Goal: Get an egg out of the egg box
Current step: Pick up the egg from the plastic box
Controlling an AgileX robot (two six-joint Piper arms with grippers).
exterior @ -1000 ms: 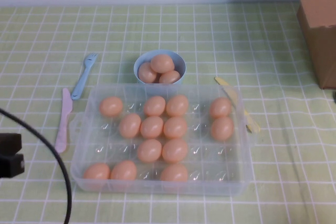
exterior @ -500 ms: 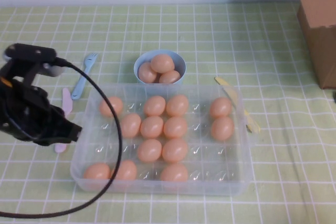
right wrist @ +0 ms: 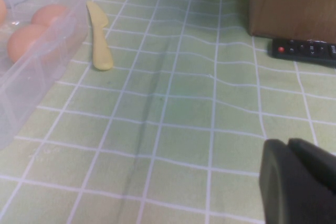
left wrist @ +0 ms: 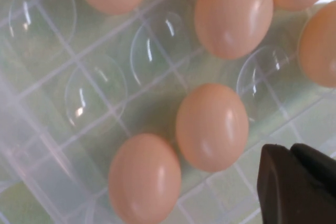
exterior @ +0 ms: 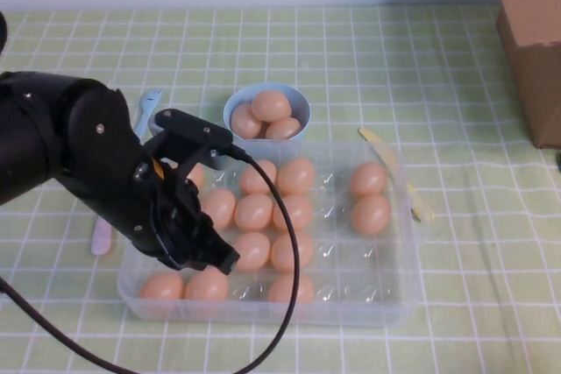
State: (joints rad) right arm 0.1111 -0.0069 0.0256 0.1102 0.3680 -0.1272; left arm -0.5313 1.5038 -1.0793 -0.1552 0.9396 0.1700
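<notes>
The table [exterior: 456, 321] carried the egg box [exterior: 396, 297], eggs sitting in its cells. The left gripper [exterior: 210, 256] hung over the box's left half, above an egg [left wrist: 212, 126]; it was shut. The right gripper [right wrist: 299, 182] hovered over bare cloth beside the box, shut too.

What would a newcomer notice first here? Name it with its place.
The black left arm, reaching over the near-left part of the clear egg box, its left gripper low above the tan eggs in the near rows. Behind the box, a blue bowl holds more eggs. The right gripper hovers over bare tablecloth.
</notes>
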